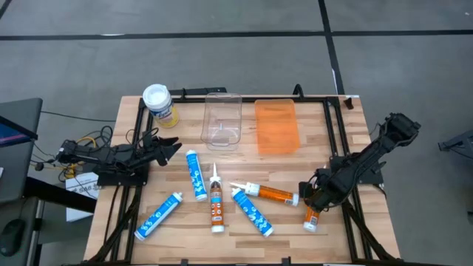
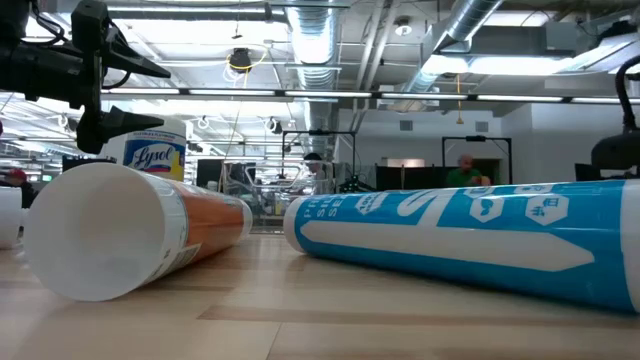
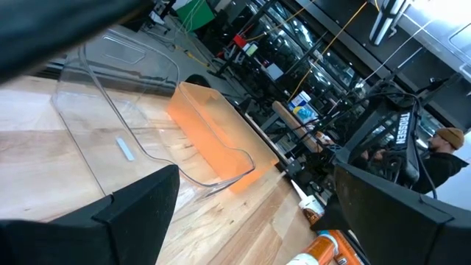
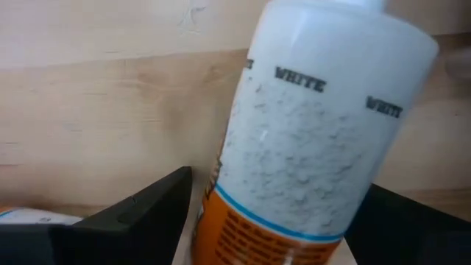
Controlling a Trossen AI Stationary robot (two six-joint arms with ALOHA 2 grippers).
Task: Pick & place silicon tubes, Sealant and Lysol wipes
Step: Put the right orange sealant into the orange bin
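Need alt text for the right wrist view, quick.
An orange-and-white sealant tube printed "WHITE" fills the view, lying on the wooden table between the right claw's two dark open fingers.

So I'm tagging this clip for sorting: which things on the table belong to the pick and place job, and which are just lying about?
Part of the job:
- wipes canister
- three blue tubes
- three orange tubes; the right gripper is down over the last one
- clear bin and orange bin, probably the drop spots

Lying about:
- yellow cables off the table's left edge
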